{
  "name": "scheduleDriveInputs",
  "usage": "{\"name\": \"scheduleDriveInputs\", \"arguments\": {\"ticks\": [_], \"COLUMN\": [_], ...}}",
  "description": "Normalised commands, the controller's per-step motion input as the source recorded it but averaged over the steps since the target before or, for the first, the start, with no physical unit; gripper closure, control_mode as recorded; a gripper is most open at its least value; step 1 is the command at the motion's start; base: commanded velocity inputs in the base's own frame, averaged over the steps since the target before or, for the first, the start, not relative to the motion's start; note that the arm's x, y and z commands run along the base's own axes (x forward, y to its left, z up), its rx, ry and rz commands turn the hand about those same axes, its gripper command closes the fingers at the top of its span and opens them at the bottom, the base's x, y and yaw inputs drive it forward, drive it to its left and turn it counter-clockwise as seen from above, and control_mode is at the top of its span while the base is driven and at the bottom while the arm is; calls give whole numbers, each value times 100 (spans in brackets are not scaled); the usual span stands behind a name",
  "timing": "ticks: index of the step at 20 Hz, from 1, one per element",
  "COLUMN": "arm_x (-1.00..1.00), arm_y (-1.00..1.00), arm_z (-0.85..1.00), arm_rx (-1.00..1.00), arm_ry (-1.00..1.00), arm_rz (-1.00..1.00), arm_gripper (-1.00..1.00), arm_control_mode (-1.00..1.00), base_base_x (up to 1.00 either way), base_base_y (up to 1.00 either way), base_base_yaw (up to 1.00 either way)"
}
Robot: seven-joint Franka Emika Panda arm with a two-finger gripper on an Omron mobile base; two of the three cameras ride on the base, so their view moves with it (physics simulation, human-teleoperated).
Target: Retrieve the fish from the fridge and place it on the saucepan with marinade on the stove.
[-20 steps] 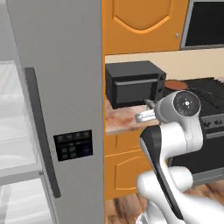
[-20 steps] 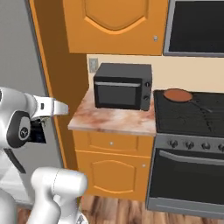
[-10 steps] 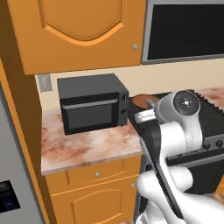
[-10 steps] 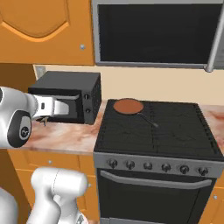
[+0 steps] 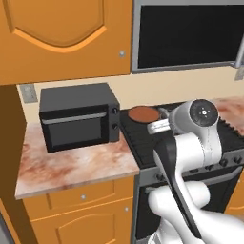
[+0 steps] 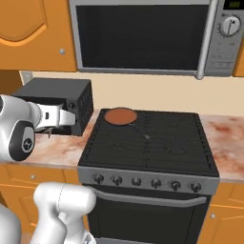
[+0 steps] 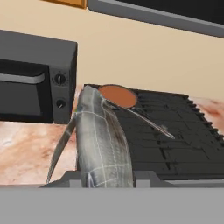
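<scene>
Above the counter point(image 7: 26, 153), fish point(image 7: 100, 140) points lengthwise toward the saucepan point(image 7: 117, 96).

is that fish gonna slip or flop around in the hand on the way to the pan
The fish looks stiff rather than floppy: in the hand view it stands up from the hand without sagging. Its smooth, tapered body could slide if bumped. It seems light, being small and slim, so lowering it gently onto the saucepan should probably go fine.

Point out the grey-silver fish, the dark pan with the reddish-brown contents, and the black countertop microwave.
Slim grey-silver fish point(image 7: 103, 144): hand view, middle of its scaled body.
Shallow dark pan of reddish-brown marinade point(image 6: 120, 116): right base view, centre of the contents.
Boxy black countertop microwave point(image 5: 76, 131): left base view, door front.
</scene>
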Motion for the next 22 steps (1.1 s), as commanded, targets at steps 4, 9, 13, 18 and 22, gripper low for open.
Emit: {"name": "scheduleDriveInputs", "arguments": {"ticks": [4,9,13,18,22], "arm_x": [0,0,0,0,0], "arm_y": [0,0,0,0,0], "arm_z": [0,0,0,0,0], "arm_rx": [0,0,0,0,0], "arm_ry": [0,0,0,0,0], "arm_rz": [0,0,0,0,0], "arm_gripper": [100,100,100,100,100], "arm_control_mode": [100,100,100,100,100], "base_base_x": [11,21,24,37,47], "base_base_y": [-58,-42,-1,0,0], "base_base_yaw": [1,0,0,0,0]}}
